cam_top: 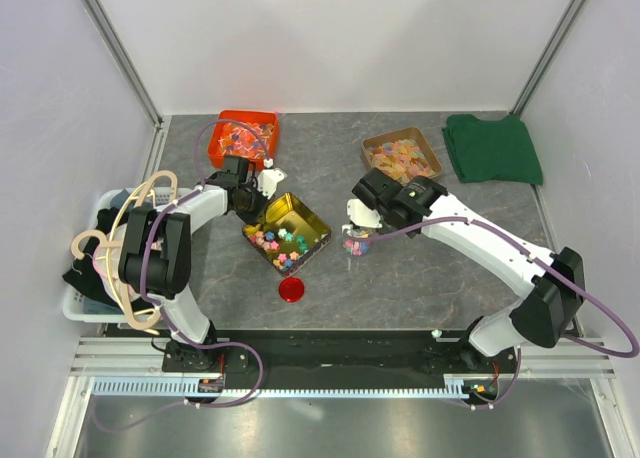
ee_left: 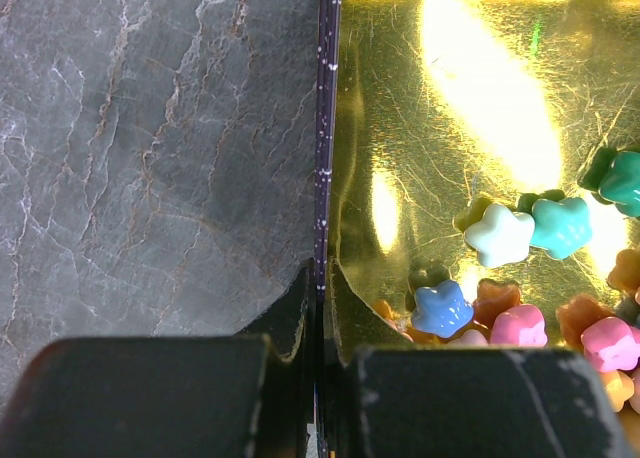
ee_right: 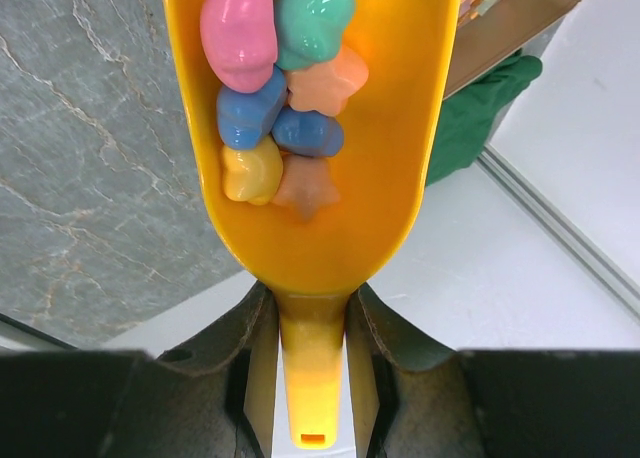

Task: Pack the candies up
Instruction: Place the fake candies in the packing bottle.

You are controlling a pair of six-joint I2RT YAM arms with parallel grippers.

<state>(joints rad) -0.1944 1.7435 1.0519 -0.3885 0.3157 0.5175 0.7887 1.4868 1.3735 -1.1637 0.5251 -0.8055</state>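
The left tool [ee_left: 322,283] is clamped on the wall of the gold tray [ee_left: 420,158], with loose candies [ee_left: 500,233] just ahead and to the right of it; hold that steady. The right tool [ee_right: 312,313] grips the yellow scoop [ee_right: 395,178] by its handle, with more candies heaped ahead. I'd carry it level, then tip slowly. The small container [cam_top: 356,244] beneath is mostly hidden.

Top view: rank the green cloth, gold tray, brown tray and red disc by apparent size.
1. green cloth
2. gold tray and brown tray: gold looks marginally bigger, but too close to rank firmly
3. red disc
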